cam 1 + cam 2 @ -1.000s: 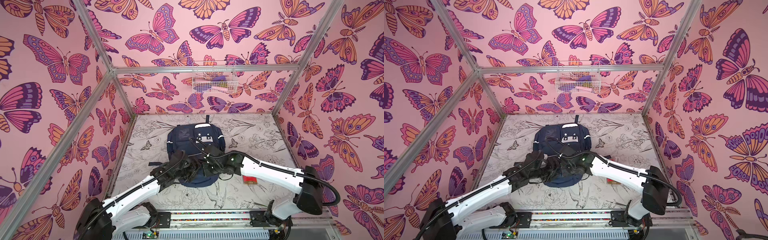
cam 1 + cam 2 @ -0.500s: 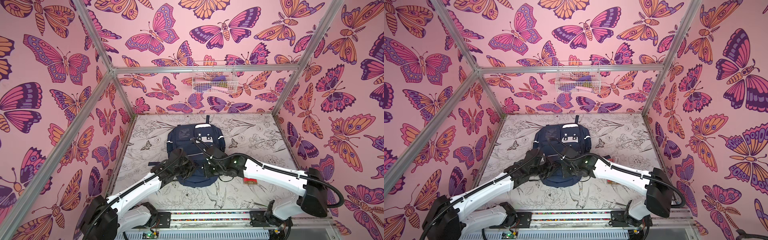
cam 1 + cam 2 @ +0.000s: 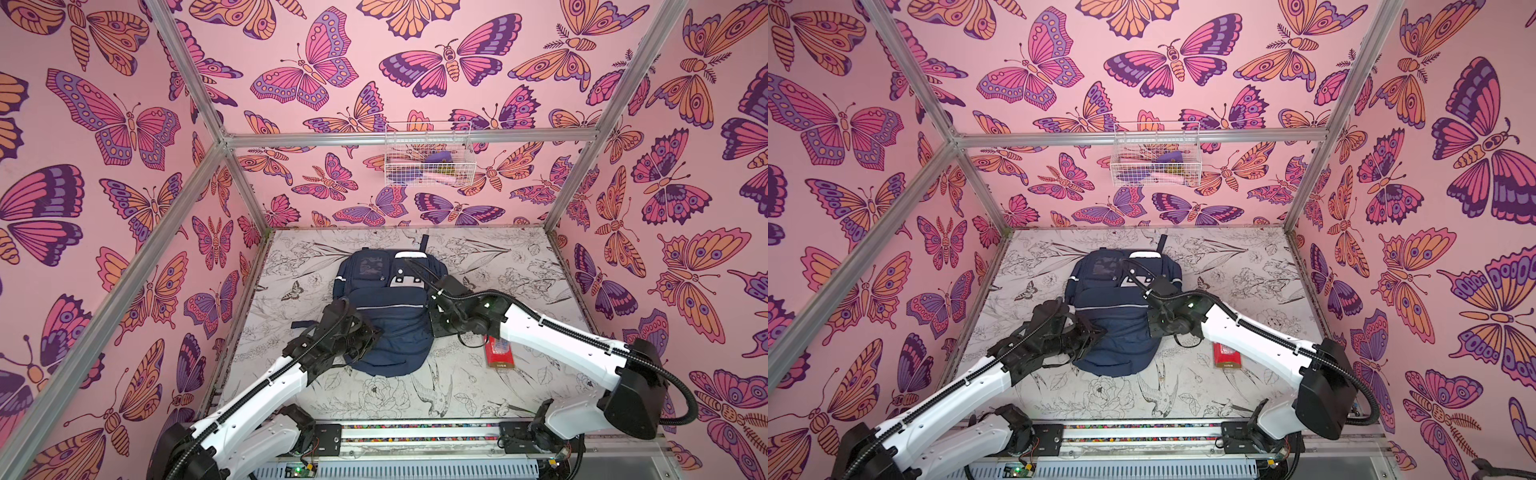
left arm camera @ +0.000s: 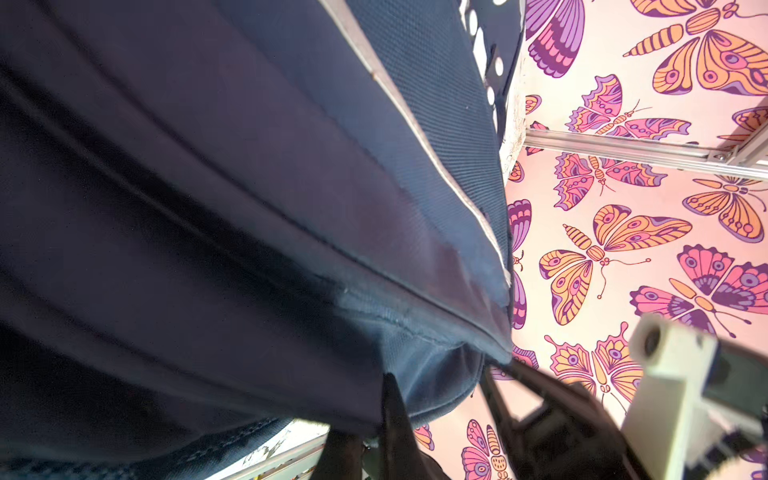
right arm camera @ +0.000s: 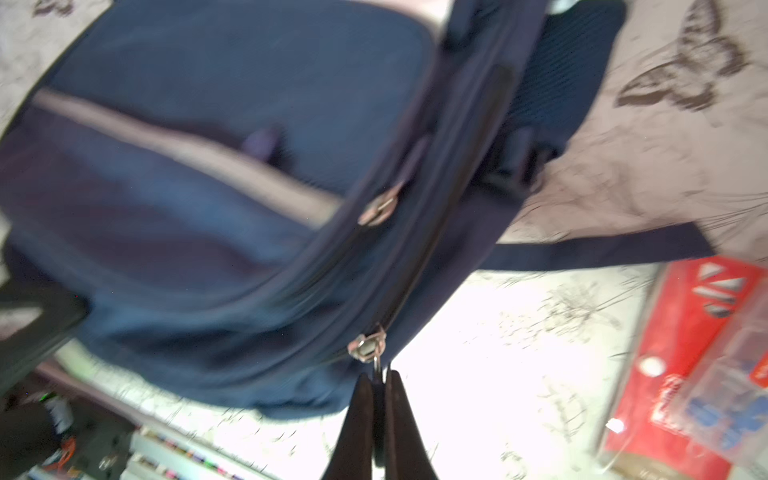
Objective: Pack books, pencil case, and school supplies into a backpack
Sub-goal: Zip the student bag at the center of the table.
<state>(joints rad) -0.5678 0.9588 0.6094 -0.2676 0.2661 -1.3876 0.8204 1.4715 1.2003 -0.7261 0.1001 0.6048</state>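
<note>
Two closed grippers are holding the backpack point(image 3: 390, 328) lying centre-frame on the counter point(image 3: 498, 266), the left gripper point(image 3: 372, 336) pinching its side and the right gripper point(image 5: 376, 376) pinching the zipper pull point(image 5: 368, 347), which could slip out under a skewed tug.

likely a robot test cell, aluminium frame point(image 3: 311, 139), butterfly-print walls point(image 3: 104, 187), printed tabletop point(image 3: 519, 266)

The backpack point(image 3: 390, 328) is navy blue with pale stripes and a white patch point(image 3: 405, 281) with dark dots; its zip pull point(image 5: 368, 347) is silver; my right pincer point(image 5: 376, 380) has black fingers point(image 5: 357, 415), and my left arm point(image 3: 266, 386) and right arm point(image 3: 561, 345) are white with black joints. The table point(image 3: 519, 266) is white with black line drawings of flowers, birds and butterflies; the packet point(image 3: 500, 354) is red; the walls point(image 3: 124, 199) are pink with purple, magenta and orange butterflies.
</note>
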